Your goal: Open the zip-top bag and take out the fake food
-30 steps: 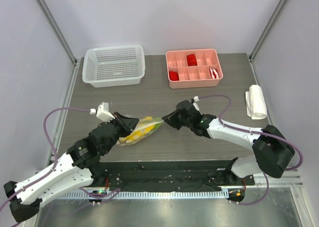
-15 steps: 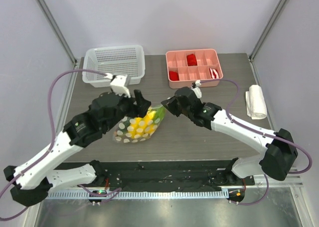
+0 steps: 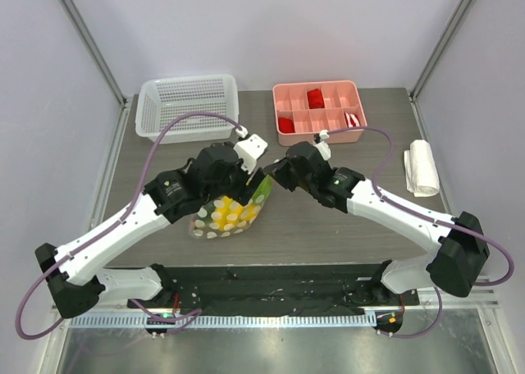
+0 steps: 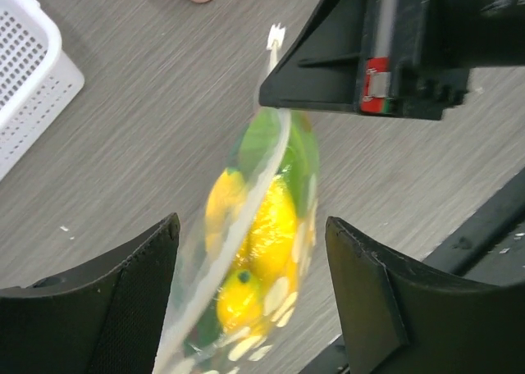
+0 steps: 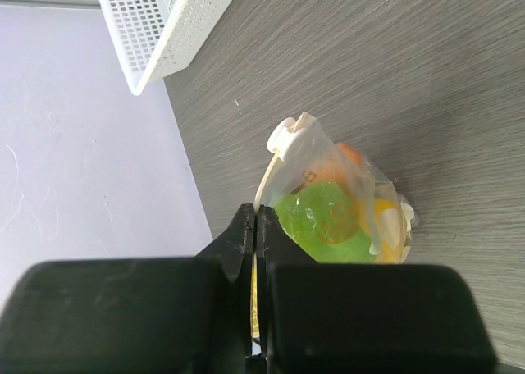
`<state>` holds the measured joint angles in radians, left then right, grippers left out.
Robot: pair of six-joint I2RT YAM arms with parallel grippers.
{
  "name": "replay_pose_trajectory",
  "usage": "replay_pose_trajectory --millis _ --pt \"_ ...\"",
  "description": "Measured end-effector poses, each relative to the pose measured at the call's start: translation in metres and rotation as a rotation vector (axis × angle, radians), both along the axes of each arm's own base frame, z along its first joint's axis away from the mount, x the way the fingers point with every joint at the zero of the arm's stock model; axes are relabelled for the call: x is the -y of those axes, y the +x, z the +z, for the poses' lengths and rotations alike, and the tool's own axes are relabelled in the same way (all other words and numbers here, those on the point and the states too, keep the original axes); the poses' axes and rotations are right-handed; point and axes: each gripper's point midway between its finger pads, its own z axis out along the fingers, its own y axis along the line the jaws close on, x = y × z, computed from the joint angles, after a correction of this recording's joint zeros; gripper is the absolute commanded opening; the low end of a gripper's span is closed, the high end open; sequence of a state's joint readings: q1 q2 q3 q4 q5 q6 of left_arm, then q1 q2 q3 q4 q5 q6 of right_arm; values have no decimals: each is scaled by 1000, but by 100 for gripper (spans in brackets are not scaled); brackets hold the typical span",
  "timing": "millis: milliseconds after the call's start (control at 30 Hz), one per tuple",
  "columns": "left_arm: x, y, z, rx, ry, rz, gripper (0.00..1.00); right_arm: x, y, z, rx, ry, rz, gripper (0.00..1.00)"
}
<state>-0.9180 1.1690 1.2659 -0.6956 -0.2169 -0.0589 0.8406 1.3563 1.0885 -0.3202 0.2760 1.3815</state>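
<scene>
**While the zip is unopened: one pouch, held at one edge only**

As the seal looks closed along its whole visible length, the entry stands at the opening step, with nothing removed.

- Item 1, zip-top bag (image 4: 264,185): near the middle of the table (image 3: 344,234), hanging floppy from its upper edge. Whether its lower end rests on the table cannot be told. White slider tab (image 4: 276,38) at the top, just beside the holding jaws.
- Item 2, fake food, all inside the bag: yellow bananas (image 4: 275,226), a green piece (image 5: 316,214), and an orange piece (image 5: 349,154) partly hidden behind it.
- Item 3, right gripper (image 5: 256,226): jaws pressed together on the bag's edge by the zip strip.
- Item 4, left gripper (image 4: 253,251): fingers spread wide, holding nothing, with the bag below and between them.
- Also present: white basket (image 3: 187,105), pink tray (image 3: 320,85) and rolled cloth (image 3: 421,167), all well apart from the bag.

Hazards, as judged:
- The hold is a thin pinch on slick film. A pull from the left arm could slide the edge out and drop the pouch.
- If the left fingers close on the bulging body, they would clamp bananas rather than the strip, and the zip would not part.
- If both grippers take the same wall of the mouth, the seal would only stretch.
- A sharp pull could swing the bag and twist the strip out of line.
</scene>
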Motion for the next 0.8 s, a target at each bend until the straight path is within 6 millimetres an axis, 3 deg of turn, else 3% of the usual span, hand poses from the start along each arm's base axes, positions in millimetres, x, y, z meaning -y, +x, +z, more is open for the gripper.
replay_pose_trajectory --millis 100,200,233,267,333,367,400,500,633,800 --pt "-5 12 -13 -6 66 8 63 -1 0 1 5 0 9 1" --pt "-13 28 -30 -40 108 49 44 -3 -1 2 11 1 20 1" --pt "-17 33 -36 -54 116 64 27 -3 0 3 15 4 21 1" --pt "-20 37 -40 -69 119 74 21 -4 0 4 22 9 26 1" --pt "-23 42 -45 -102 101 78 0 -5 0 7 36 15 34 31" --pt "-23 42 -47 -118 88 77 0 -6 0 9 50 12 49 45" --pt "-24 43 -48 -129 79 81 0 -6 0 11 67 9 64 81" --pt "-29 44 -48 -152 53 90 0 -3 1 21 146 -31 150 97" --pt "-38 36 -41 -188 -43 97 0 24 12 35 367 -182 283 100" --pt "-44 23 -23 -201 -175 69 0 59 -12 30 653 -318 461 93"
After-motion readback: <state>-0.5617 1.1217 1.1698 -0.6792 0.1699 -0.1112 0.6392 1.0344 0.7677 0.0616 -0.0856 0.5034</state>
